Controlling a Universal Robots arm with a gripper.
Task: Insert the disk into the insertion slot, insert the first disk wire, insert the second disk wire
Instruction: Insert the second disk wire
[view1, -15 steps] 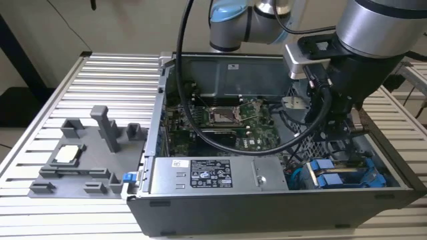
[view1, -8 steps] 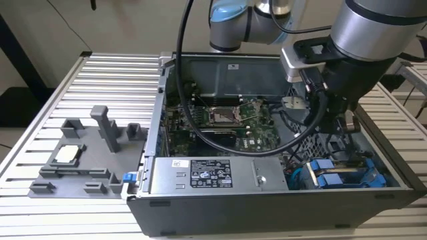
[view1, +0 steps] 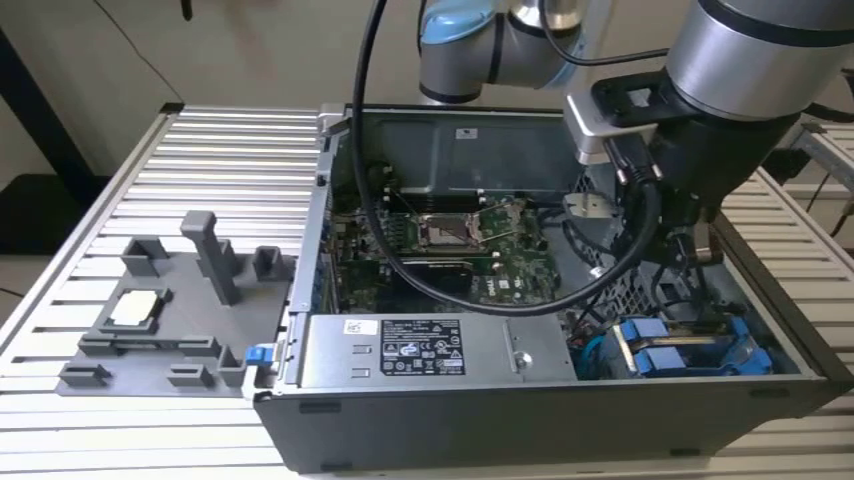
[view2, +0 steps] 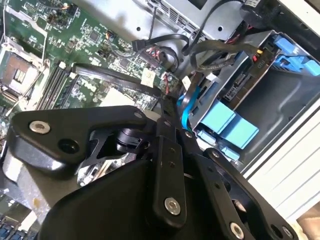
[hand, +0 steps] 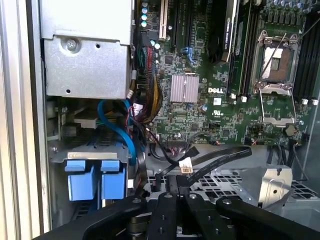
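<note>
The black linkage-fingered gripper (view2: 167, 107) hangs inside the open grey computer case (view1: 534, 420), beside the green motherboard (hand: 210, 100). Its jaws look drawn nearly together; whether they pinch anything I cannot tell. Just beside its tip trail black flat cables (hand: 215, 157) and a blue cable (view2: 186, 102). Beyond sits the grey sheet-metal drive cage (view2: 280, 95), where 2 bright blue plastic carrier fronts (hand: 94, 180) show seated side by side.

A ribbed metal table (view1: 200, 150) fills the exterior view. Behind it stands a plain beige wall (view1: 254, 50). A dark post (view1: 40, 110) rises at the exterior view's left.
</note>
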